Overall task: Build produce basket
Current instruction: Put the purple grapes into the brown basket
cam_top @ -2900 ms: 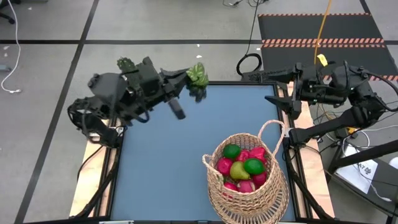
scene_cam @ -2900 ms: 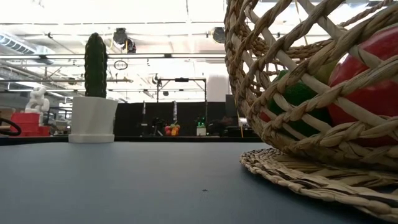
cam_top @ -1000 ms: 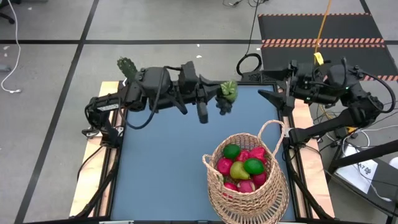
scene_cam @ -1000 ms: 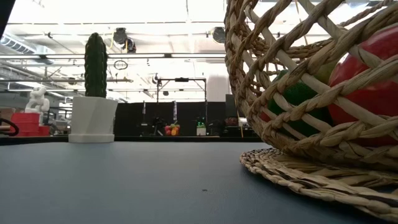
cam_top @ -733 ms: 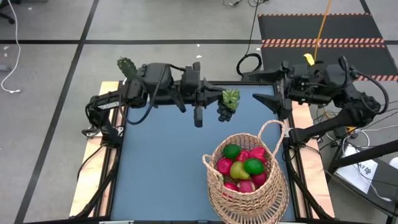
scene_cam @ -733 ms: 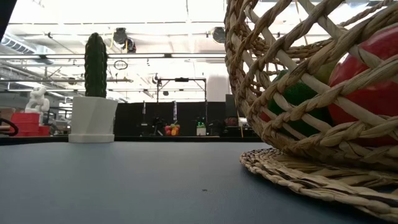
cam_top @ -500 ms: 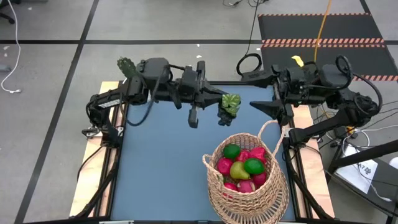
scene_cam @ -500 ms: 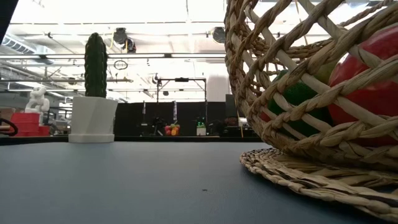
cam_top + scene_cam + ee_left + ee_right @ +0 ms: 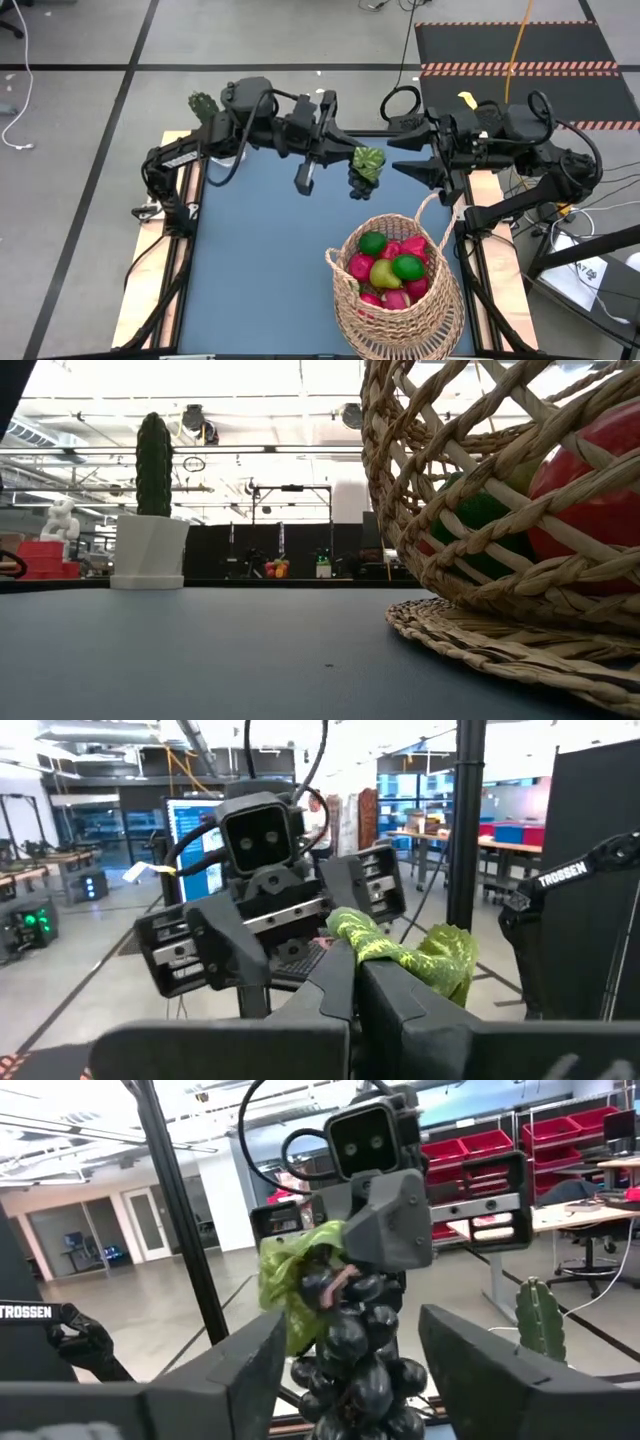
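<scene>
At five o'clock on our desk [image 9: 260, 260] sits the basket [image 9: 400, 300], filled with produce [image 9: 390, 268]. Toward twelve, our left gripper [image 9: 345, 158] clenches the grape bunch [image 9: 363, 170] by its leaf in mid-air, while our right gripper [image 9: 408, 168] faces it, jaws apart just short of the grapes.

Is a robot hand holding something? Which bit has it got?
Yes. The left gripper holds the grape bunch by its green leaf at the top. The right gripper has jaws open just short of the grapes, not gripping.

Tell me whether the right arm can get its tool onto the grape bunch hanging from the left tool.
Probably yes: the right tool is open with its fingertips just short of the grape bunch, nothing between; the left tool holds it by its leaf.
</scene>
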